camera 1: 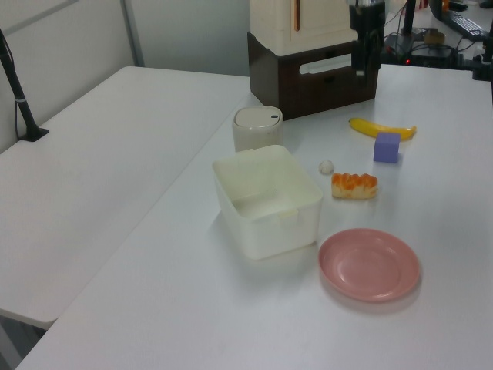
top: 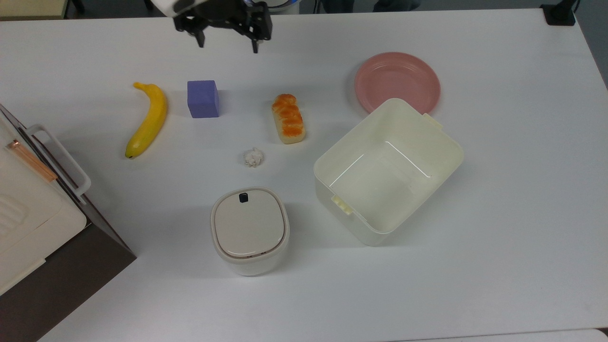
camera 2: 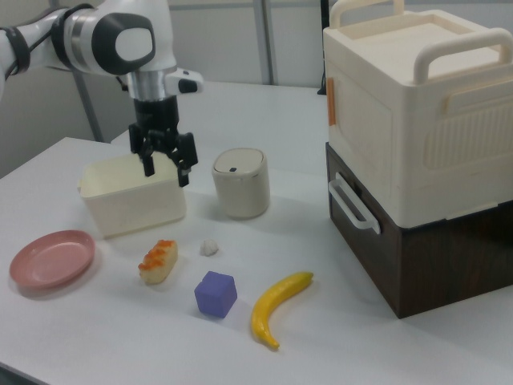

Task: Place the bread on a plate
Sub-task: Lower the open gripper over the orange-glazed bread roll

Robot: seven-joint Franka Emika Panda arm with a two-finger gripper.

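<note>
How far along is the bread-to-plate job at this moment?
Nothing looks done yet: the bread lies on the table and the plate is bare beside the tub. In hand: nothing; the gripper is open and empty, up in the air by the table's far edge in the top view. Left: reach the bread, grasp it, carry it to the plate, release.

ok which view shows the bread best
The top view: the bread lies unobstructed with its whole braided top facing the camera. The right view shows it from the side, glazed top and pale flank. The left view has it small, beyond the tub.
</note>
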